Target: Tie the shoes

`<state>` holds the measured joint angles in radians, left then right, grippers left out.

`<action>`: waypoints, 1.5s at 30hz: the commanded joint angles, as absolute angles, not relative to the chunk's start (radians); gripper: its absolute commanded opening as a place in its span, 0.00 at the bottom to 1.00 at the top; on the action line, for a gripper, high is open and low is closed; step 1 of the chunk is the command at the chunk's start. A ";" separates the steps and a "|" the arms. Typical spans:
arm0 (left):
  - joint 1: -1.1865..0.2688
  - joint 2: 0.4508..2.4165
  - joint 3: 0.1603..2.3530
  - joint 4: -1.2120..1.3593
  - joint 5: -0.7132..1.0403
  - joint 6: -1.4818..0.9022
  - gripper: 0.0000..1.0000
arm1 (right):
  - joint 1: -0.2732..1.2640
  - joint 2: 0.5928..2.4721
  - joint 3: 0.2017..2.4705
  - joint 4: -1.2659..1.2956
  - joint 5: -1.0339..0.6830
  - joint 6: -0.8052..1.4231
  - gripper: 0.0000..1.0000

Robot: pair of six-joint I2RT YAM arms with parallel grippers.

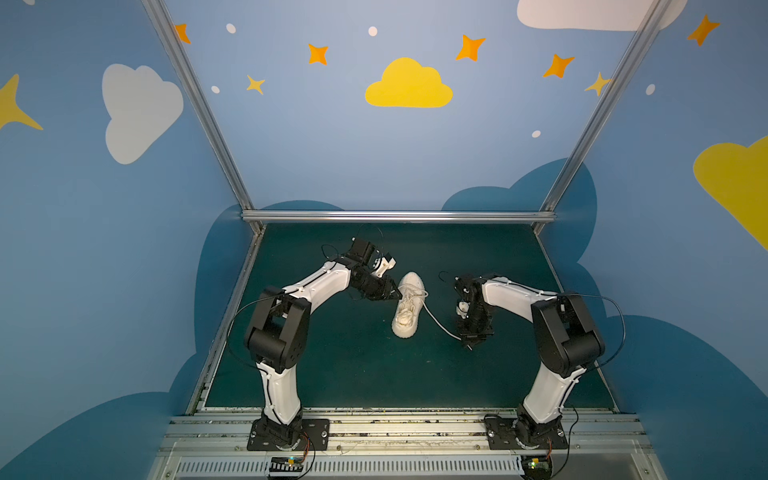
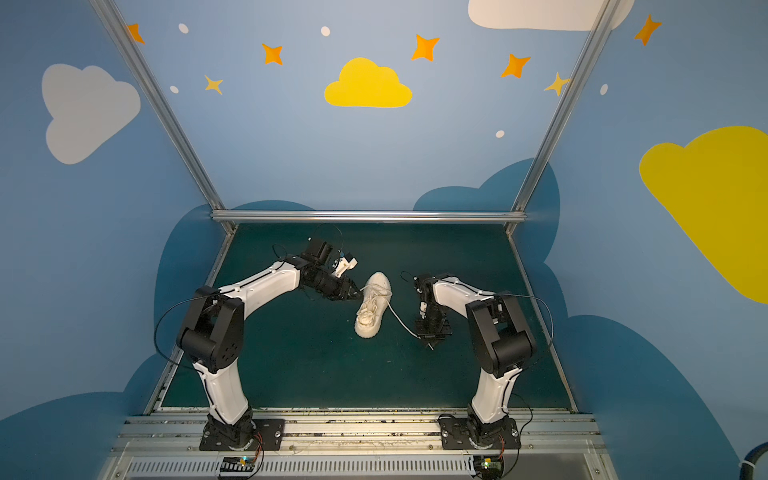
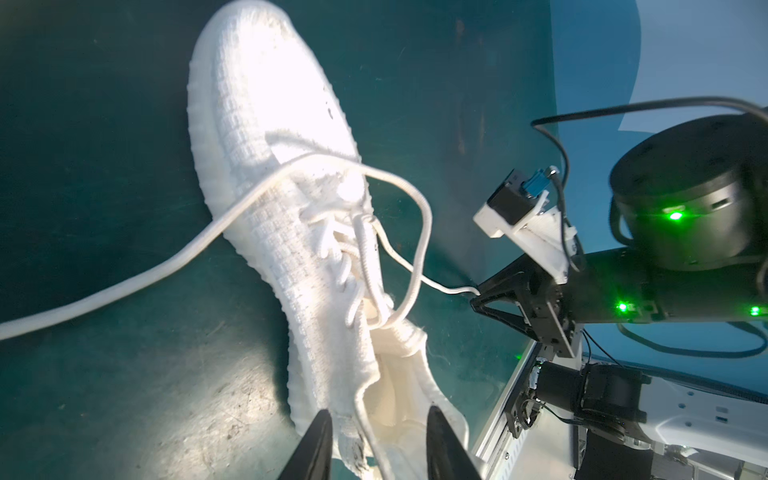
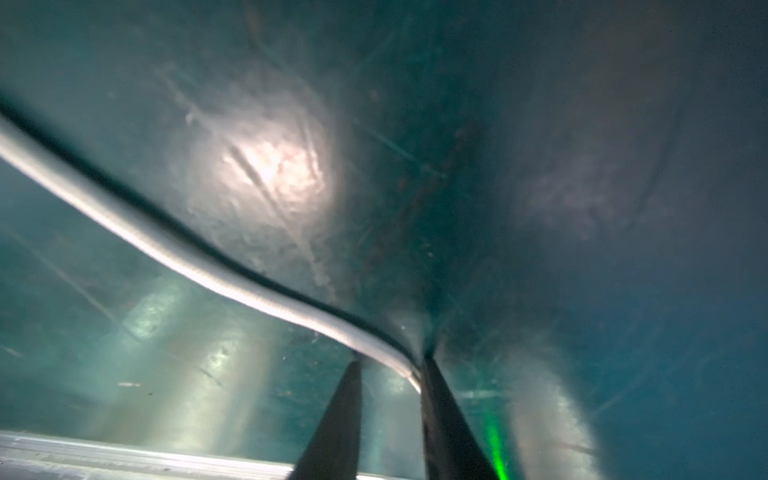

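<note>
Top views: the shoe (image 1: 409, 305) is lying mid-table (image 1: 332, 374), toe pointing away from the arm bases; the left claw (image 1: 397, 295) is hanging just beside its left flank, the nearer one; a long lace (image 1: 436, 322) is trailing to the right claw (image 1: 468, 344).
Left wrist: the left claw is standing part open, clamping nothing; a loose strand (image 3: 368, 432) is passing between its fingers (image 3: 318, 440).
Right wrist: the right claw is standing slightly apart around the long lace, not pinching it.

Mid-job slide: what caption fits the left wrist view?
Off-white knit sneaker with loose cream-white laces on the dark green mat; left gripper straddles one strand, right gripper meets another.
</note>
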<state>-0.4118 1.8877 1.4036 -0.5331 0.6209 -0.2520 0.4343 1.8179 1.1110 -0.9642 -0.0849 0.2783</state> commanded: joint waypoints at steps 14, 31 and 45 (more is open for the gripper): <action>-0.459 1.919 1.549 -0.684 0.546 -0.132 0.47 | 0.465 1.813 1.156 -0.991 -0.168 0.345 0.00; -0.451 2.057 1.634 -0.610 0.582 -0.158 0.46 | 0.462 1.700 1.220 -1.009 -0.394 0.512 0.00; -0.449 2.100 1.648 -0.534 0.589 -0.216 0.44 | 0.437 1.771 1.331 -0.894 -0.634 0.733 0.00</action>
